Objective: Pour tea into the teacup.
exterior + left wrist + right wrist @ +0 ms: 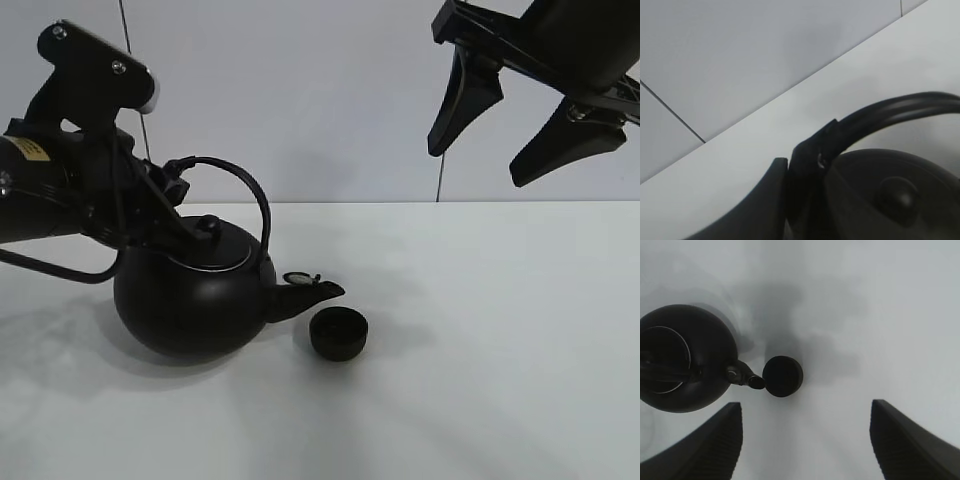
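Kettle (190,300) held by its handle in left hand (172,192), clamped tight, spout tipped right at teacup (338,333) rim, prob. so tea lands inside. Teacup's mid-surface (500,400), just beside spout. Right hand (478,162) hangs high, wide open, apparently keeping clear.

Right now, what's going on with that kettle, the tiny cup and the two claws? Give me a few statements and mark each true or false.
1. The left gripper grips the black kettle by its arched handle. True.
2. The teacup sits on top of the kettle's lid. False: it stands on the white table, just beside the tip of the spout.
3. The right gripper is open, holds nothing and hangs high above the table. True.
4. The spout points away from the teacup. False: it points toward the teacup.
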